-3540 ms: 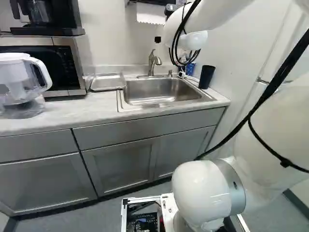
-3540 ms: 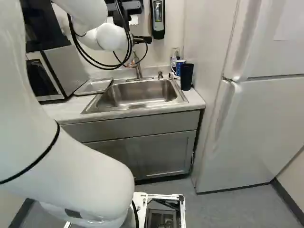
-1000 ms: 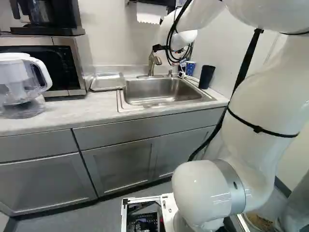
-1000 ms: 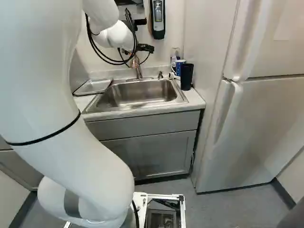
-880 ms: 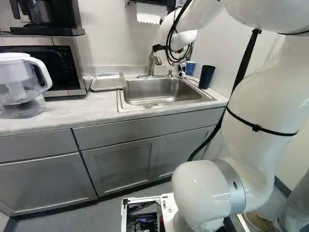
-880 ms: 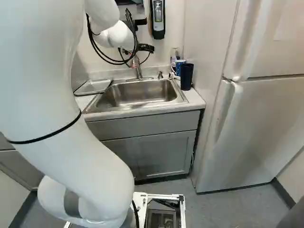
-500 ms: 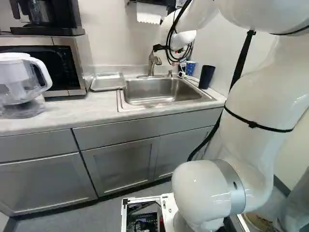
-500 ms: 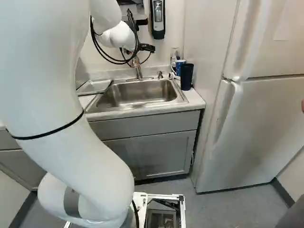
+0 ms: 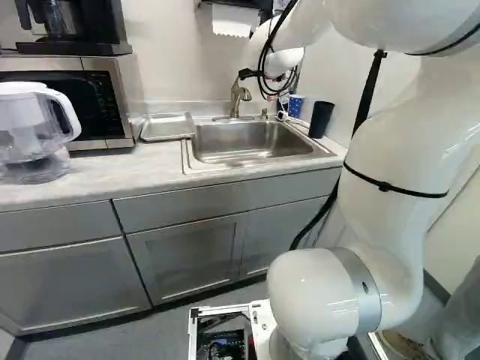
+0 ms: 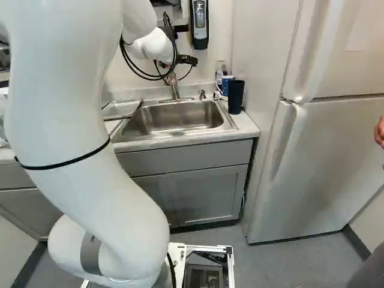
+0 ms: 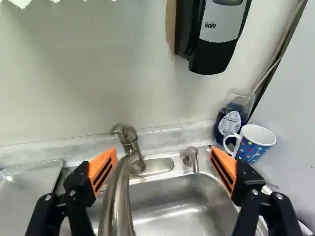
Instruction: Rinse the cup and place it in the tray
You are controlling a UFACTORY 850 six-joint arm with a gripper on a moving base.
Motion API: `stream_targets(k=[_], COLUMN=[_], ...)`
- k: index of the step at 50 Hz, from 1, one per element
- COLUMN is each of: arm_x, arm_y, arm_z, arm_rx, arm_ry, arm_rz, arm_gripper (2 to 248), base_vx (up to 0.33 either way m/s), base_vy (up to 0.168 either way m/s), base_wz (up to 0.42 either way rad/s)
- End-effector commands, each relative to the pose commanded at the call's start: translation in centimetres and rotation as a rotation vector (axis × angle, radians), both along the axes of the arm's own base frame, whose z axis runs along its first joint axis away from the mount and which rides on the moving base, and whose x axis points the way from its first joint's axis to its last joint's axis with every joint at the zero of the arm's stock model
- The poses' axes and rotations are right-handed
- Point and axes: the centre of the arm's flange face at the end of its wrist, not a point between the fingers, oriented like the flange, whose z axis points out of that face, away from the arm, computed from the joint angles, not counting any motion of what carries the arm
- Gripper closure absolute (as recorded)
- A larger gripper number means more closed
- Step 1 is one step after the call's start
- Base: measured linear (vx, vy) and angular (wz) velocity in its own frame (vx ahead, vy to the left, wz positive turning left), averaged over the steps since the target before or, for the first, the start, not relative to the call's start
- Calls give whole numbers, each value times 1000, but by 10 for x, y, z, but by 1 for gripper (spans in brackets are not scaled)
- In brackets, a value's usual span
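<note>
In the right base view my gripper [image 10: 187,60] hangs above the faucet, partly hidden by cables. The wrist view shows the gripper [image 11: 163,152] open, nothing gripped, with the faucet spout [image 11: 118,201] below and between its fingers. The blue dotted mug [image 11: 253,142] with a white inside is beyond one finger, beside the sink's back corner; in the left base view the mug [image 9: 295,106] is left of a dark tumbler [image 9: 321,119]. A metal tray [image 9: 166,127] lies on the counter at the sink's other side. The sink [image 10: 174,118] holds nothing visible.
A bottle of blue liquid [image 11: 231,118] stands by the mug, and a soap dispenser [image 11: 214,34] hangs above. A microwave [image 9: 101,101] and water pitcher [image 9: 34,131] are at the left. The fridge [image 10: 330,162] rises right of the counter.
Over the last few seconds my arm has swung, its upper links going left in the left base view, and the gripper has lowered slightly. Mug, tumbler, tray and base have stayed put.
</note>
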Motion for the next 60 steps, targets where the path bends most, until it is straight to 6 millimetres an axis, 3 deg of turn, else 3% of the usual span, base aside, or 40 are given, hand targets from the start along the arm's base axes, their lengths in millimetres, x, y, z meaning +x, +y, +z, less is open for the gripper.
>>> stream_targets(k=[60], arm_x=[45], arm_y=[0], arm_z=[-7], arm_rx=[1], arm_ry=[38], arm_rz=[1], arm_gripper=[3], base_vx=[0], base_vy=[0], base_wz=[0])
